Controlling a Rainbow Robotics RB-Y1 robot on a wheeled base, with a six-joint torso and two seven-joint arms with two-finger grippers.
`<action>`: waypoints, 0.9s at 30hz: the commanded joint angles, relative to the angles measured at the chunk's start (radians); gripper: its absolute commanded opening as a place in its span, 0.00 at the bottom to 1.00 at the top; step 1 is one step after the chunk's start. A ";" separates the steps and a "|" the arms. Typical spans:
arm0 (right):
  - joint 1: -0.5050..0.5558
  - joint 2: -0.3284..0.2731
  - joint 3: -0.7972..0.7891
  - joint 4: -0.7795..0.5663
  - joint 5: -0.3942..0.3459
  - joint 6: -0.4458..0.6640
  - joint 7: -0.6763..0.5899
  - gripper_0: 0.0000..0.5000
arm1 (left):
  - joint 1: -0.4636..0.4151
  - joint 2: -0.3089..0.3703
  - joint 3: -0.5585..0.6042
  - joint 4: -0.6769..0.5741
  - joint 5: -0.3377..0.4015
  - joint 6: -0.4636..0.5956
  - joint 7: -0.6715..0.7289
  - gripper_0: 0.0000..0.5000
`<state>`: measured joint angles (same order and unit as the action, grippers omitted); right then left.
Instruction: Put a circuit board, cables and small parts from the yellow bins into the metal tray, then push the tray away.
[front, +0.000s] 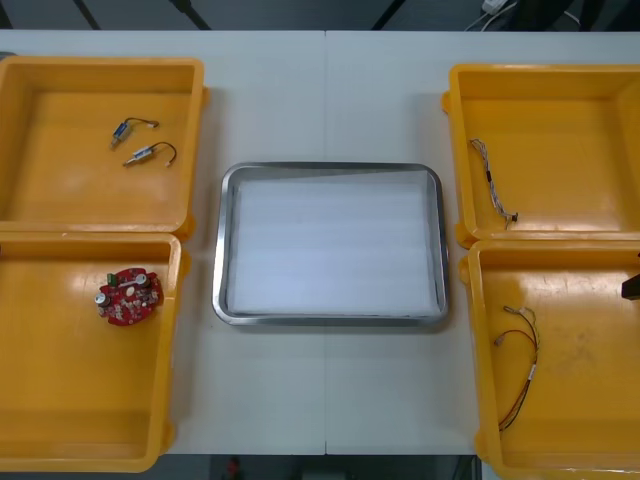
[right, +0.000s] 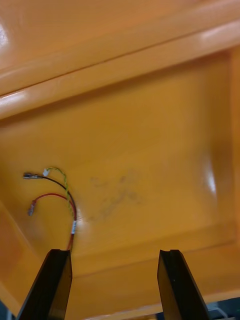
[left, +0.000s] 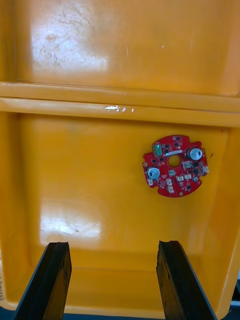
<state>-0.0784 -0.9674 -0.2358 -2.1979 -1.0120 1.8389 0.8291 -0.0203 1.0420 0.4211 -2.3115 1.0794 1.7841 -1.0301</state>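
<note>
The metal tray (front: 226, 250), white inside, lies mid-table with nothing in it. A round red circuit board (front: 129, 296) rests in the near left yellow bin (front: 70, 400). In the left wrist view my left gripper (left: 114, 285) hangs open above that bin, and the circuit board (left: 175, 166) lies beyond its fingers. My right gripper (right: 115, 285) is open over the near right bin (front: 590, 400). The red and yellow cable (right: 60, 200) lies beyond one finger (right: 52, 285), also visible as the cable (front: 522, 365) in the front view.
The far left bin (front: 60, 190) holds two small metal parts (front: 130, 128) (front: 150, 153) with dark leads. A thin twisted cable (front: 492, 180) lies in the far right bin (front: 580, 180). A black part of my right arm (front: 632, 288) shows at the right edge.
</note>
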 joint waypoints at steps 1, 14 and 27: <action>0.063 0.052 0.003 -0.086 0.010 -0.009 -0.119 1.00 | 0.011 0.033 -0.036 0.023 -0.032 -0.042 0.044 1.00; 0.117 0.090 0.210 -0.140 0.196 -0.082 -0.473 1.00 | 0.010 0.033 -0.125 0.070 -0.076 -0.089 0.073 1.00; 0.154 0.130 0.342 -0.140 0.270 -0.199 -0.598 1.00 | 0.010 0.033 -0.208 0.135 -0.073 -0.181 0.085 1.00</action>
<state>0.0374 -0.8647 0.0936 -2.3078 -0.7495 1.6501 0.2296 -0.0203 1.0420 0.2408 -2.1827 1.0129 1.6253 -1.0295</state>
